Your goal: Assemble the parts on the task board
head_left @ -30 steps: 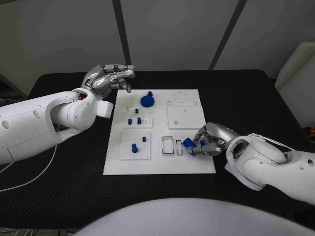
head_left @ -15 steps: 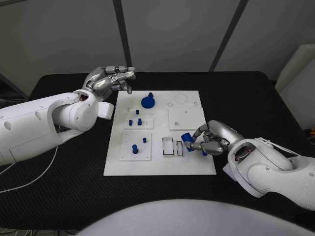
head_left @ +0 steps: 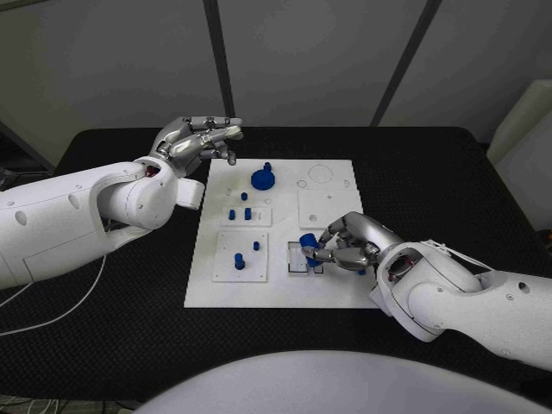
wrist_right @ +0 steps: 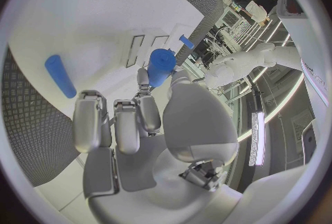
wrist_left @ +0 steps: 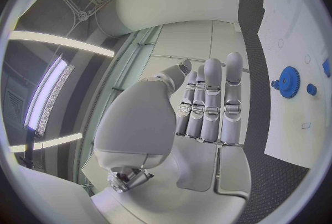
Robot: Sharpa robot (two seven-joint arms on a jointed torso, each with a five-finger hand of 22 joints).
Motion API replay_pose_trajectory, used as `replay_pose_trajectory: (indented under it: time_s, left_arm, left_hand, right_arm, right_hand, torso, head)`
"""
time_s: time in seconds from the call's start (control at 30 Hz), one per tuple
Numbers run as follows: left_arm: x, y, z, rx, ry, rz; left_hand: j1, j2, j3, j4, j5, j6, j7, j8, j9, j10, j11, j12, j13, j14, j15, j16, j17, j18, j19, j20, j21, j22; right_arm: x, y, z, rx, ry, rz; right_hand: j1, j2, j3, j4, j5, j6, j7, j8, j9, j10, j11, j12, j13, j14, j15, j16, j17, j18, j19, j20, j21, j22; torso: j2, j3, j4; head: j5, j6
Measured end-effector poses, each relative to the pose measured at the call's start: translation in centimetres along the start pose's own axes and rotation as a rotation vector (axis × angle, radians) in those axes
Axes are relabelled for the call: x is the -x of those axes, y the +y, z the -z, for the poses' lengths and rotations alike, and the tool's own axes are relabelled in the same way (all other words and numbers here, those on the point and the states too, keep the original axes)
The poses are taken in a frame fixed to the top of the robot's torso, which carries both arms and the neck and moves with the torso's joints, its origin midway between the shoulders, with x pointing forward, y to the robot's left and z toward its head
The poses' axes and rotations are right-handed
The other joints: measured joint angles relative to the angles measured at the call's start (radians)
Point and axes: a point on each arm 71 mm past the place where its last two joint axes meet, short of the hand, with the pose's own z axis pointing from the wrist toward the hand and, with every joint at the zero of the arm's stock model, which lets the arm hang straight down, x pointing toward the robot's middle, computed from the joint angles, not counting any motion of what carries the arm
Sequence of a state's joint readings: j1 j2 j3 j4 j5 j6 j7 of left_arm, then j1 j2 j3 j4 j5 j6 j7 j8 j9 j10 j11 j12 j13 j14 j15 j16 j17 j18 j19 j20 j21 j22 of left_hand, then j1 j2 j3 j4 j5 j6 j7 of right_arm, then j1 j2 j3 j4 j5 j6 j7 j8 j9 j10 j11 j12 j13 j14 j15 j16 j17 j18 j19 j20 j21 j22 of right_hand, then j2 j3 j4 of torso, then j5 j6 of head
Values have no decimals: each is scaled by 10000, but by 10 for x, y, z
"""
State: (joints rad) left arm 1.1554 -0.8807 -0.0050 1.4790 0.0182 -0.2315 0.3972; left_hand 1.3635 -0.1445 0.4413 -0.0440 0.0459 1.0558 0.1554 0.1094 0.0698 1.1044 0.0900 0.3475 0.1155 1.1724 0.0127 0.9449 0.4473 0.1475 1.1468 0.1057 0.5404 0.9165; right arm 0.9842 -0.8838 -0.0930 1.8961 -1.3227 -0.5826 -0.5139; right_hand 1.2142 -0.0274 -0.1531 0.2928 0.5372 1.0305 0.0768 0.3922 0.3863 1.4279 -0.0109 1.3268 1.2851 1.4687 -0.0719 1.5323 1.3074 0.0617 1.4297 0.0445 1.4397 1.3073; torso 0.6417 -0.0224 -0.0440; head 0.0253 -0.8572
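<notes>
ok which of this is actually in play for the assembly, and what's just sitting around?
In play:
task board
blue part pinched by right hand
rectangular slots
blue gear
blue pegs

Not in play:
left hand, raised at the board's far corner, holding nothing
white cable
black table

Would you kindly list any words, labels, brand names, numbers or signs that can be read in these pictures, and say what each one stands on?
None can be read.
The task board bears only outlines, slots and blue parts, no print.
The left hand, the right hand and the blue part that the right hand holds show no marking.
</notes>
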Motion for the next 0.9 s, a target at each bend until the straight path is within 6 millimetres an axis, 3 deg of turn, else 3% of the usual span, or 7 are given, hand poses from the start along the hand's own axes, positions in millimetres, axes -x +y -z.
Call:
replay_pose_trajectory:
  time_s: [0.5,0.57,0.6,0.63,0.7,0.73,0.9]
  left_arm:
    - [-1,0,0,0,25,11]
    - [-1,0,0,0,25,12]
    - [-1,0,0,0,27,12]
    - [-1,0,0,0,28,13]
    - [-1,0,0,0,29,13]
    - [-1,0,1,0,27,13]
    - [0,0,1,-1,21,10]
  left_hand:
    - [0,0,0,0,0,0,0,0,0,0,0,0,-2,0,0,0,1,0,0,0,0,1]
    - [0,0,0,0,0,0,0,0,0,0,0,0,-2,0,0,0,1,0,0,0,0,1]
    - [0,0,0,0,0,0,0,0,0,0,0,0,-2,0,0,0,1,0,0,0,0,1]
    - [0,0,0,0,0,0,0,0,0,0,0,0,-2,0,0,0,1,0,0,0,0,1]
    - [0,0,0,0,0,0,0,0,0,0,0,0,-2,0,0,0,1,0,0,0,0,1]
    - [0,0,0,0,0,0,0,0,0,0,0,0,-3,0,0,0,1,0,0,0,0,1]
    - [0,0,0,0,0,0,0,0,0,0,0,0,-3,0,0,0,2,0,0,0,0,1]
  right_arm:
    - [-10,3,-11,-279,579,122]
    - [-11,4,-12,-291,596,137]
    - [-11,4,-12,-301,602,142]
    - [-11,4,-12,-310,609,148]
    - [-11,4,-13,-321,614,156]
    - [-12,4,-13,-324,615,161]
    - [-12,4,-14,-354,601,181]
  right_hand:
    - [-94,91,-152,-12,-89,58,-59,290,307,74,-156,0,121,-36,-107,-1,0,0,-1,-76,0,7]
    - [-139,82,-167,2,-148,110,-110,342,340,83,-163,0,121,-36,-108,-1,-1,0,3,-80,0,7]
    - [-224,93,-227,3,-209,216,-216,368,357,83,-164,0,132,-37,-109,-1,-1,1,30,-107,0,6]
    - [-269,84,-274,-5,-319,222,-222,390,427,84,-164,0,137,-38,-109,-1,-1,1,35,-112,0,6]
    - [-403,102,-361,-3,-629,399,-393,518,566,84,-167,0,144,-38,-110,-1,-1,1,32,-115,0,6]
    - [-504,128,-438,-8,-950,444,-440,596,624,82,-201,0,150,-38,-110,-1,-1,0,1,-146,0,6]
    - [-1062,-50,-632,27,-2241,299,-399,607,770,83,-200,-30,161,-38,-110,-1,-1,0,1,-146,0,5]
  torso:
    - [2,4,-25]
    - [2,4,-25]
    - [2,4,-26]
    - [2,4,-26]
    - [2,5,-26]
    - [1,5,-26]
    - [-3,6,-26]
  head:
    - [63,-15]
    - [68,-16]
    - [76,-17]
    - [81,-22]
    - [86,-29]
    - [88,-30]
    - [103,-32]
